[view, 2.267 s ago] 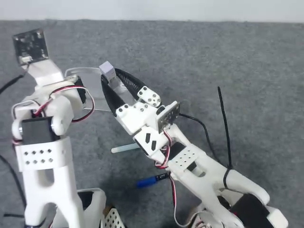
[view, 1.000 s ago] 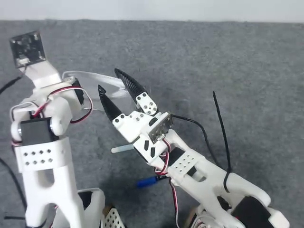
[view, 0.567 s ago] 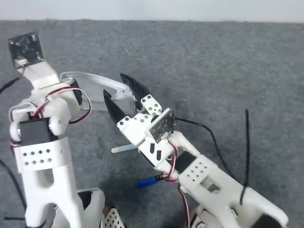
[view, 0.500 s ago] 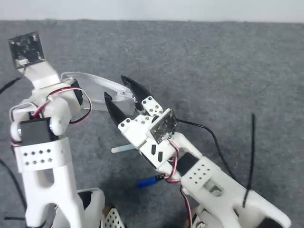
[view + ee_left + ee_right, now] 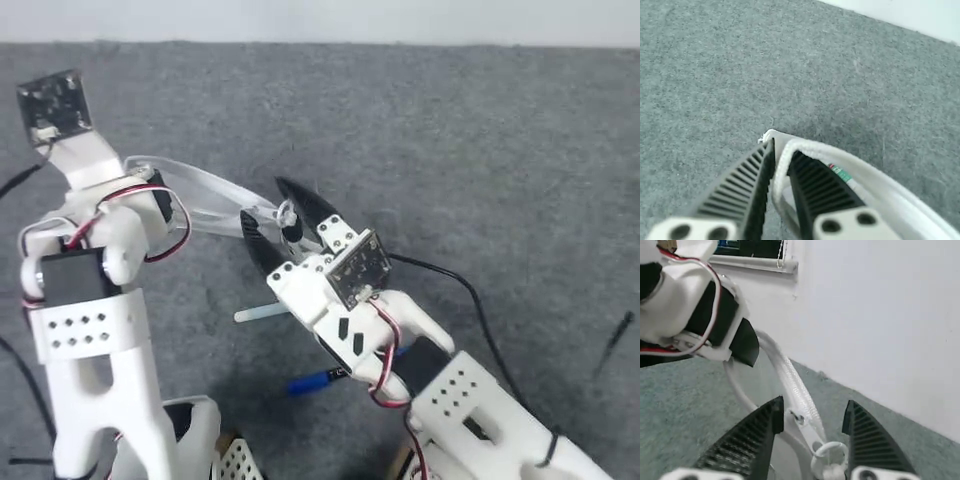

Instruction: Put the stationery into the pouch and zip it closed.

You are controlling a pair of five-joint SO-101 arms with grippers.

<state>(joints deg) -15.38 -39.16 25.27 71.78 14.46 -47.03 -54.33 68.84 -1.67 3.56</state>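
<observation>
- Table [image 5: 520,150]: a grey, rough-textured surface. The right half and the far edge are open, which gives room to swing either arm. The near-left corner is crowded by the left arm.
- Pouch [image 5: 205,200]: a clear, soft bag with a white zip rim.
  - It hangs over the left half of the table, and one end is pinched in the left gripper [image 5: 782,152].
  - It is likely light and limp, so it will sag and fold unless it is held taut.
  - The smooth film is probably slippery. Take hold on the thicker rim, not on the film.
- Left gripper: the jaws are clamped together on the pouch's white rim. This anchors the pouch for a zip pull.
- Right gripper [image 5: 259,196]: the jaws stand apart on either side of the free end of the pouch. They are not closed on anything.
- Blue pen [image 5: 312,380]: it lies on the table toward the near edge, partly under the right arm. It is stiff and thin and may roll. Grip it at mid-length.
- Pale stick [image 5: 262,314]: it lies on the table just beyond the pen and outside the pouch. It is slim, so little of it stands above the surface to grip.
- Zip ring [image 5: 831,452]: it sits between the right jaws. It is small and free to swing, so close on it squarely.
</observation>
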